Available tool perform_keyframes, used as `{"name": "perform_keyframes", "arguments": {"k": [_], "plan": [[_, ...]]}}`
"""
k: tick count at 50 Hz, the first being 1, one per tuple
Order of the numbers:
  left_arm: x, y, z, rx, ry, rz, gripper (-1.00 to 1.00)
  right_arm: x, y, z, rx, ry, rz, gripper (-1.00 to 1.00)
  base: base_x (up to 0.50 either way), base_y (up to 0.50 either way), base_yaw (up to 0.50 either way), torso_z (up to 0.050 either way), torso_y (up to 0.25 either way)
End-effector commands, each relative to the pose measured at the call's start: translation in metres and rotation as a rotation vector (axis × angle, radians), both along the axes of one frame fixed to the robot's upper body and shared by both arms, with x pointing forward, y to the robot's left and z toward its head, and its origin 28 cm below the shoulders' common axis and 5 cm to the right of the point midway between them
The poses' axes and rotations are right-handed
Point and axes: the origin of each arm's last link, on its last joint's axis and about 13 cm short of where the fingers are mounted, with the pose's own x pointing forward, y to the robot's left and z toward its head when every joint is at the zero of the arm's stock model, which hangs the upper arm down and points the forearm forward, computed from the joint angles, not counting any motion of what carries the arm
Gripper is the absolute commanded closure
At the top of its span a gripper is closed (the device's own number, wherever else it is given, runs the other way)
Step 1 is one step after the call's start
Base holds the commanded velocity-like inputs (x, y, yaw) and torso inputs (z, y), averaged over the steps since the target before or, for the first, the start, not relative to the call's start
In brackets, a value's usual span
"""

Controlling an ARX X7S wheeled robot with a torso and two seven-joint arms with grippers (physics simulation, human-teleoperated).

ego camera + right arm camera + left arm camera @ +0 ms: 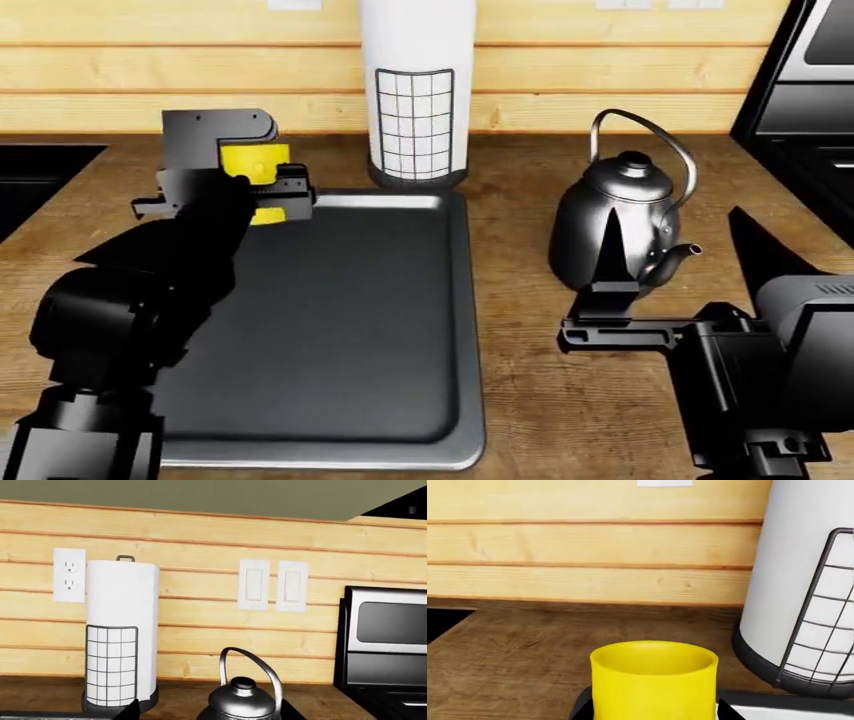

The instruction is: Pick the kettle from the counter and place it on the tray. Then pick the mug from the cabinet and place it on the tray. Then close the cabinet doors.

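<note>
My left hand (267, 190) grips the mug (256, 170) above the tray's (461, 300) upper-left corner; the kettle (617, 235) sits on the counter (534, 330), my right hand (617, 262) open in front of it.

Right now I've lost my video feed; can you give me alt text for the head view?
The left gripper holds a yellow mug over the far left corner of a dark baking tray on a wooden counter. A silver kettle stands on the counter right of the tray, the right gripper open just before it, and a paper towel roll stands behind the tray.

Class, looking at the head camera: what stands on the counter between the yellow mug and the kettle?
In the head view, the white roll in its wire-grid holder stands between mug and kettle, set farther back.
</note>
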Motion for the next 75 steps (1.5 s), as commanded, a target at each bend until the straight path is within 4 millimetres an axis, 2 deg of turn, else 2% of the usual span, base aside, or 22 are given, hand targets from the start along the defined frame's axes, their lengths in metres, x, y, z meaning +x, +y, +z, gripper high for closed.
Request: {"name": "perform_keyframes", "arguments": {"k": [1,10,11,29,34,43,51,60,67,75], "plan": [[0.000,0.001,-0.010,0.001,0.034,0.012,1.00,0.001,0.000,-0.002,0.006,0.006,0.003,-1.00,0.00,0.00,0.00,0.000,0.000],[0.000,0.003,-0.013,-0.007,0.043,0.008,1.00,0.002,0.001,-0.003,0.008,0.012,0.007,-1.00,0.00,0.00,0.00,0.000,0.000],[0.001,0.004,-0.013,-0.009,0.044,0.010,-1.00,0.002,0.001,-0.003,0.008,0.013,0.006,-1.00,0.00,0.00,0.00,0.000,0.000],[-0.002,0.007,0.001,-0.024,0.017,0.002,-1.00,0.003,0.001,-0.003,0.008,0.014,0.008,-1.00,0.00,0.00,0.00,0.000,0.000],[-0.009,0.007,0.020,-0.043,-0.038,-0.033,-1.00,0.002,0.001,-0.002,0.008,0.011,0.007,-1.00,0.00,0.00,0.00,0.000,0.000],[-0.041,0.005,0.070,-0.059,-0.184,-0.119,-1.00,0.003,0.001,0.002,-0.020,0.012,0.004,-1.00,0.00,0.00,0.00,0.000,0.000],[-0.086,-0.002,0.091,-0.011,-0.296,-0.215,-1.00,0.006,-0.012,0.037,-0.014,0.039,0.048,-1.00,0.00,0.00,0.00,0.000,0.000],[-0.123,-0.005,0.089,0.001,-0.349,-0.288,-1.00,0.025,-0.037,0.071,-0.059,0.104,0.024,-1.00,0.00,0.00,0.00,0.000,0.000],[-0.138,-0.005,0.083,-0.005,-0.357,-0.321,-1.00,0.046,-0.055,0.082,-0.065,0.162,0.003,-1.00,0.00,0.00,0.00,0.000,0.000],[-0.157,-0.005,0.079,-0.019,-0.381,-0.358,-1.00,0.074,-0.071,0.086,-0.086,0.221,-0.038,-1.00,0.00,0.00,0.00,0.000,0.000]]}}
